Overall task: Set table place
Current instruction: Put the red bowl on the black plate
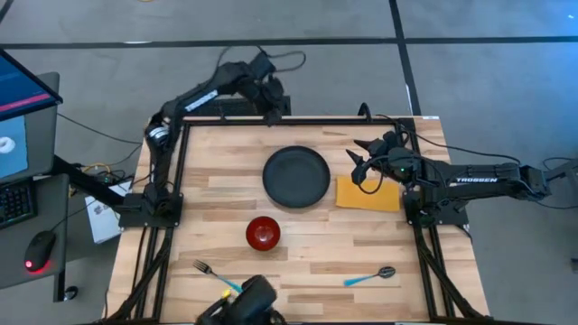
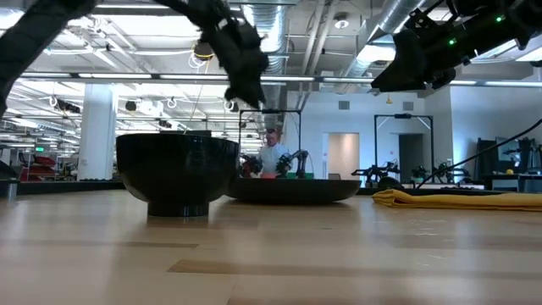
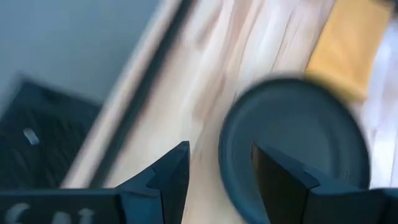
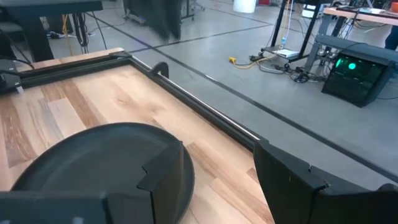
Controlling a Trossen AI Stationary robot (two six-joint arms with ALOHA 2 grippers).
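A round black plate (image 1: 296,176) lies mid-table, also seen in the left wrist view (image 3: 298,149) and the right wrist view (image 4: 99,162). To its right lies the yellow napkin (image 1: 368,193), flat on the wood. The small red bowl (image 1: 263,232) stands nearer, and the blue-handled fork (image 1: 212,273) and spoon (image 1: 370,275) lie by the near edge. My left gripper (image 1: 274,106) hangs open in the air over the far edge, beyond the plate. My right gripper (image 1: 358,155) is open too, raised between the plate and the napkin's far corner. Neither touches anything.
The table's black frame (image 1: 325,121) runs along the far edge under my left gripper. A dark thing shows at the near edge by the fork. A monitor and a mouse (image 1: 38,244) are on a desk left of the table.
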